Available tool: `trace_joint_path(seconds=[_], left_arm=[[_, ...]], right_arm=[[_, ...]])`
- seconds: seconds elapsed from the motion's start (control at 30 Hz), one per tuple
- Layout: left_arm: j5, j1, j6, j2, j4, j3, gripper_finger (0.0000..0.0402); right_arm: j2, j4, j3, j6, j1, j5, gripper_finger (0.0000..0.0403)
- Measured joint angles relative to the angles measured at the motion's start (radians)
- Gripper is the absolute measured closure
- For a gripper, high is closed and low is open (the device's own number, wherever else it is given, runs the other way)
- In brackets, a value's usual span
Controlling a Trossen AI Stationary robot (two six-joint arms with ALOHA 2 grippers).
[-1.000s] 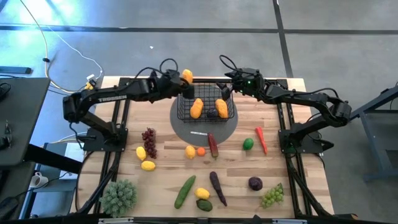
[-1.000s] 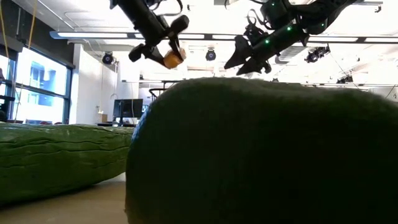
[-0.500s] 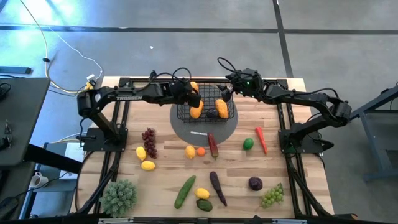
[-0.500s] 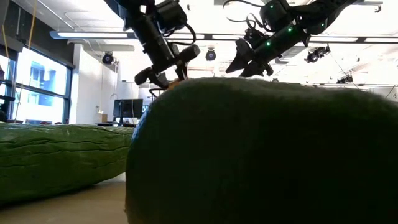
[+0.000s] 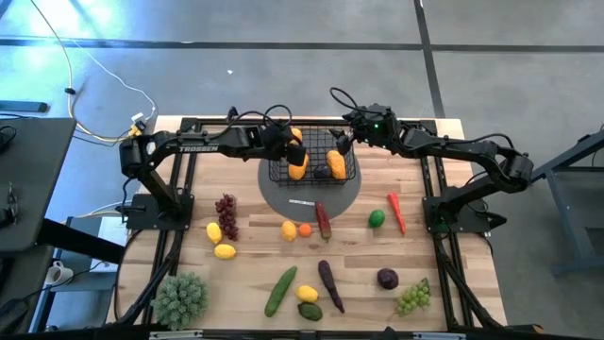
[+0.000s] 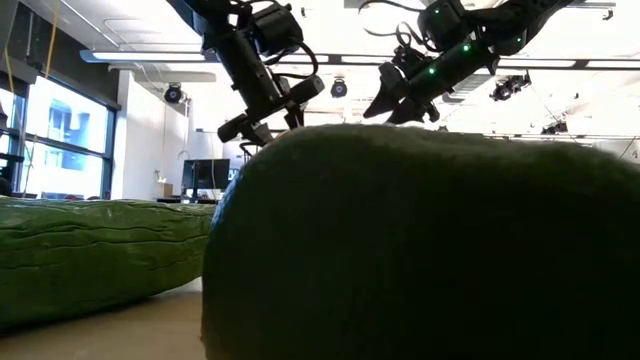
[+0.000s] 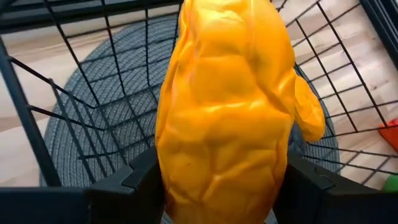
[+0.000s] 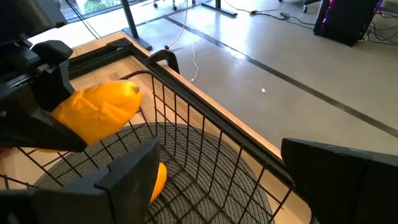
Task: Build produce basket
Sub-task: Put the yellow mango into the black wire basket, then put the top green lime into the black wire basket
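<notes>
The black wire basket (image 5: pixel 316 159) stands on a grey round mat at the far middle of the table. It holds two orange-yellow fruits (image 5: pixel 298 168) (image 5: pixel 336 162) and a dark plum (image 5: pixel 322 173). My left gripper (image 5: pixel 291 144) (image 7: pixel 221 186) reaches over the basket's left rim, shut on a third orange-yellow fruit (image 5: pixel 295 136) (image 7: pixel 224 106). My right gripper (image 5: pixel 343 142) (image 8: pixel 233 168) hovers open over the basket's far right rim (image 8: pixel 205 118) with nothing between its fingers. The low view shows both grippers (image 6: pixel 270 108) (image 6: pixel 392 100) high up behind a big green fruit. My left gripper pinches the orange-yellow fruit between its two fingers (image 7: pixel 134 183), on its two opposite sides (image 7: pixel 171 168) near one end. The fingers slant down from the table's left side. The fruit (image 8: pixel 99 112) hangs at about rim height inside the basket, clear of its floor.
Loose produce lies across the near half of the table: purple grapes (image 5: pixel 226 215), lemons (image 5: pixel 225 251), a cucumber (image 5: pixel 280 291), an eggplant (image 5: pixel 330 283), a red chili (image 5: pixel 396 210), a lime (image 5: pixel 377 218), green grapes (image 5: pixel 412 297). Bare wood shows beside the mat (image 5: pixel 311 196).
My left gripper has come down from above the basket's far left corner into the basket, toward the table's right and near side. It has tipped further downward and carries the orange-yellow fruit along. In the low view the fruit has sunk behind the big green fruit.
</notes>
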Motion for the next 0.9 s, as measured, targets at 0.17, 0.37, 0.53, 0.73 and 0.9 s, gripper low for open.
trace_joint_path(seconds=[0.17, 0.37, 0.53, 0.73, 0.9], left_arm=[[-0.005, 0.001, 0.007, 0.000, 0.000, 0.000, 0.0171], [0.006, 0.007, 0.032, 0.000, 0.000, 0.000, 0.0168], [0.059, 0.021, 0.050, 0.000, 0.000, 0.000, 0.0162], [0.130, 0.051, 0.060, 0.000, 0.000, 0.000, 0.0146], [0.137, 0.060, 0.042, -0.004, -0.004, -0.001, 0.0145]], right_arm=[[0.000, -0.010, 0.000, 0.000, 0.000, -0.001, 0.0086], [0.000, -0.014, 0.000, 0.000, 0.000, -0.001, 0.0086], [-0.001, -0.014, 0.000, 0.001, 0.000, -0.001, 0.0086], [-0.001, -0.014, 0.000, -0.006, 0.000, -0.006, 0.0086], [-0.001, -0.014, 0.000, -0.005, 0.000, -0.006, 0.0086]])
